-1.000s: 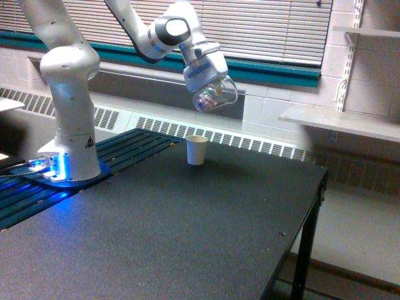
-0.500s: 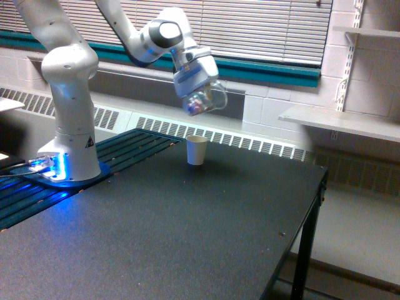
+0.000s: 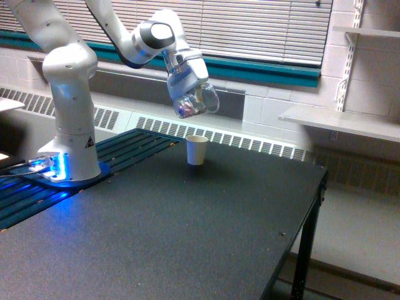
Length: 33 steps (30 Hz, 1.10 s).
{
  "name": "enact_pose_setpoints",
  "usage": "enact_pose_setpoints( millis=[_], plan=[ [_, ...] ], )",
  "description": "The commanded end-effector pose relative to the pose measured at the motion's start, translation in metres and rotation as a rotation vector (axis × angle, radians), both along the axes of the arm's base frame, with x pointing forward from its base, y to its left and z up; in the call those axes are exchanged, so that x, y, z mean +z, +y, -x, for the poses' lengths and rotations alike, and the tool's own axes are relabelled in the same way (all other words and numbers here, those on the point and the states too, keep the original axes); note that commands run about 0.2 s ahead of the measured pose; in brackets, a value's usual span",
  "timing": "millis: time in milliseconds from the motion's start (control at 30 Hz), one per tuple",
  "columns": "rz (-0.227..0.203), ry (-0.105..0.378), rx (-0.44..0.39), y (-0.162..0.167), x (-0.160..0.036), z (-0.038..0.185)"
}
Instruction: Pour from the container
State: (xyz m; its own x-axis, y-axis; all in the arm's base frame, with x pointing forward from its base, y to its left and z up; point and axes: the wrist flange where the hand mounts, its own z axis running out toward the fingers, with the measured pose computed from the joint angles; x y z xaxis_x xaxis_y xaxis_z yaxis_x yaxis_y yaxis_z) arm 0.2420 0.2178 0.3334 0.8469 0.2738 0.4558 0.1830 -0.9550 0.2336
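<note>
The container [image 3: 194, 102], a clear plastic cup with small pinkish and pale pieces inside, hangs in the air with my gripper [image 3: 189, 87] shut on it. It is tilted, its mouth turned toward the exterior view's right. A small white paper cup [image 3: 197, 150] stands upright on the black table [image 3: 187, 231], below the container and slightly toward the exterior view's right. There is a clear gap between the container and the white cup. No pieces show falling.
The arm's white base [image 3: 69, 125] stands at the exterior view's left on a slatted blue-lit platform [image 3: 37, 187]. A radiator and window blinds run behind the table. A white shelf [image 3: 344, 122] lies at the right. The table's right edge [image 3: 312, 206] drops off.
The gripper with the container has shifted toward the exterior view's left, from right of the white cup to just left of above it. The white cup has not moved.
</note>
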Motion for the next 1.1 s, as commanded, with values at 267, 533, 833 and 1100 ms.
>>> enact_pose_setpoints(
  millis=[267,533,833,1100],
  plan=[
    [0.038,0.031,0.005,0.015,-0.021,0.033],
    [0.063,0.043,0.003,0.019,-0.034,0.041],
    [0.102,0.057,0.002,0.022,-0.048,0.045],
    [0.129,0.066,0.005,0.028,-0.056,0.046]
  ],
)
